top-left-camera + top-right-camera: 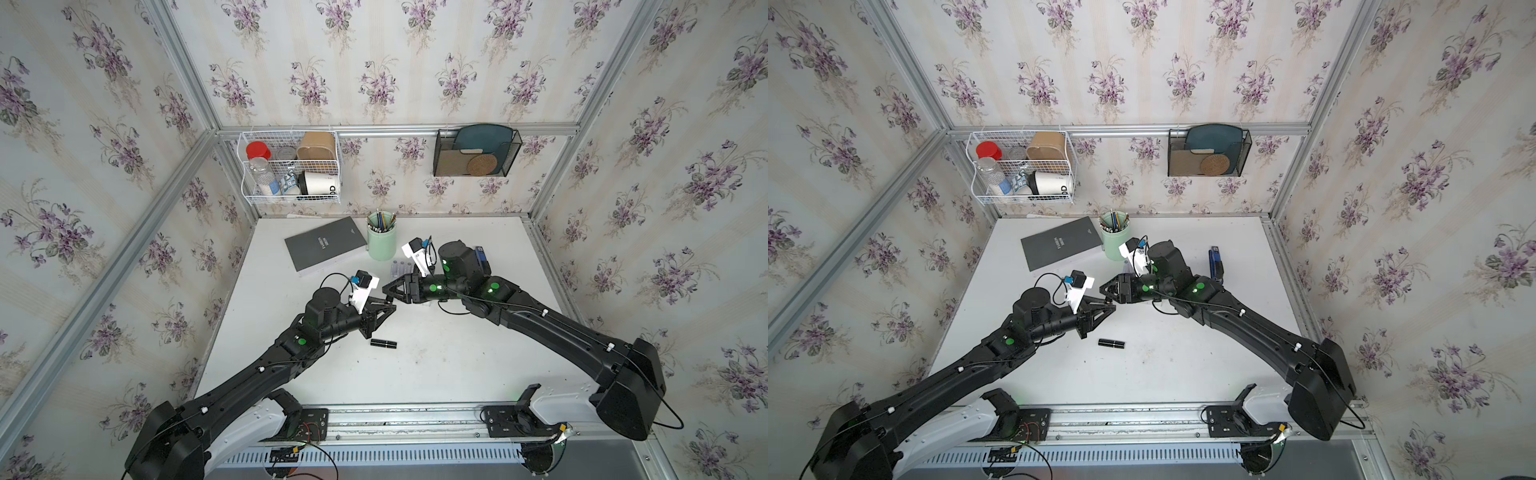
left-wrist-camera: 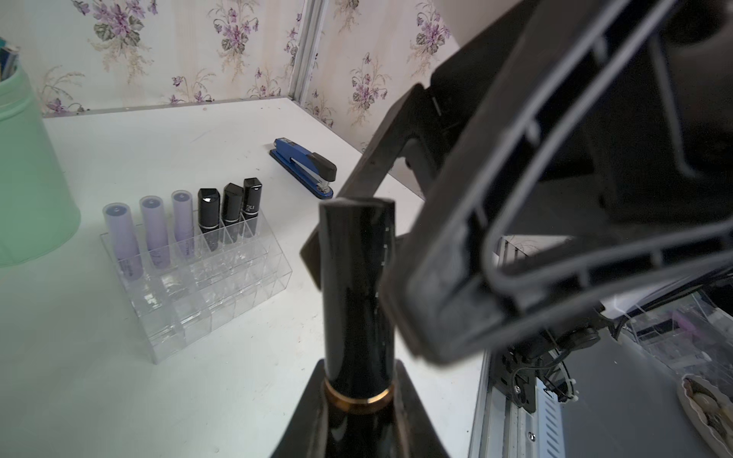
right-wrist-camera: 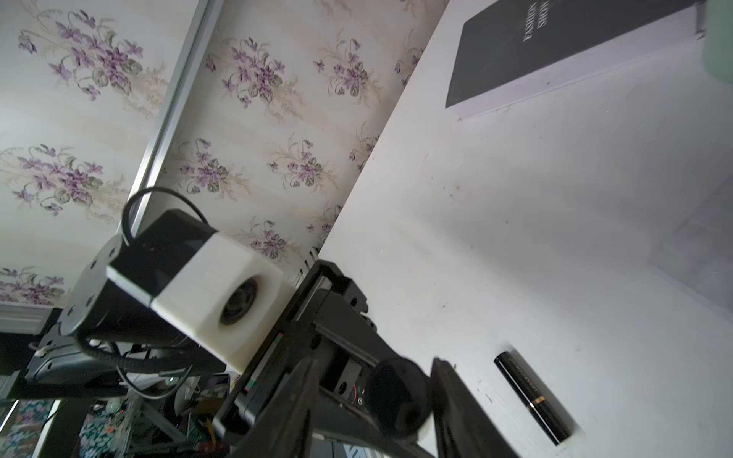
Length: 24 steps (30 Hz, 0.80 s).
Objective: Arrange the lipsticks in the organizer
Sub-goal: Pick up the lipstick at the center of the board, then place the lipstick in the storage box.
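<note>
lipsticks, from the grip outward: the held lipstick [image 2: 357,285] is a glossy black tube, pinched near its gold band by the left gripper [image 1: 391,308], whose fingers are pressed together on it above the middle of the table [image 1: 457,365]. the tube's free end pokes between the fingers of the right gripper [image 1: 386,289]. the right wrist view shows those fingers spread, with a gap beside the tube's round end, so they stand around it without clamping. in both top views the two grippers meet tip to tip.

near the left gripper, on its front side and apart from it, a loose lipstick [image 1: 383,343] lies flat on the table. it is also black with a thin band.

behind the right gripper sits the organizer [image 2: 238,305], a clear tray of square cells, mostly hidden by the right arm in the top views. six tubes stand upright side by side in one edge row: three lilac lipsticks [image 2: 152,230] next to three black lipsticks [image 2: 232,206].

farther back, a mint pen cup [image 1: 381,245] stands beside a grey book [image 1: 326,247]. a blue stapler [image 2: 305,166] lies near the organizer.
</note>
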### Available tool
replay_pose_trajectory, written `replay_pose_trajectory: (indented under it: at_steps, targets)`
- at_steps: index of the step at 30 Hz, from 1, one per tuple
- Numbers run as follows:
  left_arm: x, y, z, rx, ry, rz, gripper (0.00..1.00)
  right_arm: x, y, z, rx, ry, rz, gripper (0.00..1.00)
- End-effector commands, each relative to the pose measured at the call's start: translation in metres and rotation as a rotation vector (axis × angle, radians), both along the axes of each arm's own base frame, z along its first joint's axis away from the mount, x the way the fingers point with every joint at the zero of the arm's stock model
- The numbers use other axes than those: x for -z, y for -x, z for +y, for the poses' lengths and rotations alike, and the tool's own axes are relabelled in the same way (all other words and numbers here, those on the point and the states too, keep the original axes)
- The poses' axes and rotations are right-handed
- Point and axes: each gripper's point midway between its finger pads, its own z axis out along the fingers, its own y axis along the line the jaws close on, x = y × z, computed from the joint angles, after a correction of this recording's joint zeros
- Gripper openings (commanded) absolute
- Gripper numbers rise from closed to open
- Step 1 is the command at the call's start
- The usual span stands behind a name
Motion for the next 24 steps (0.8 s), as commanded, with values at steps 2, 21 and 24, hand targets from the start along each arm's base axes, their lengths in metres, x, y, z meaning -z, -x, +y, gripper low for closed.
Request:
replay_pose_trajectory:
  at_steps: [2,21,24]
  targets:
    - [-0.025,0.009,-0.008,0.079,0.075,-0.074,0.0,0.004,0.002,-0.004,-0.007,0.029,-0.011,0.39]
    - [-0.008,-0.064,0.131,-0.741,-0.152,0.033,0.64,0.041,-0.113,-0.111,1.102,0.211,-0.2,0.04]
    - [0.003,-0.067,0.143,-0.791,-0.134,0.077,0.62,0.051,-0.116,-0.099,1.179,0.283,-0.294,0.03]
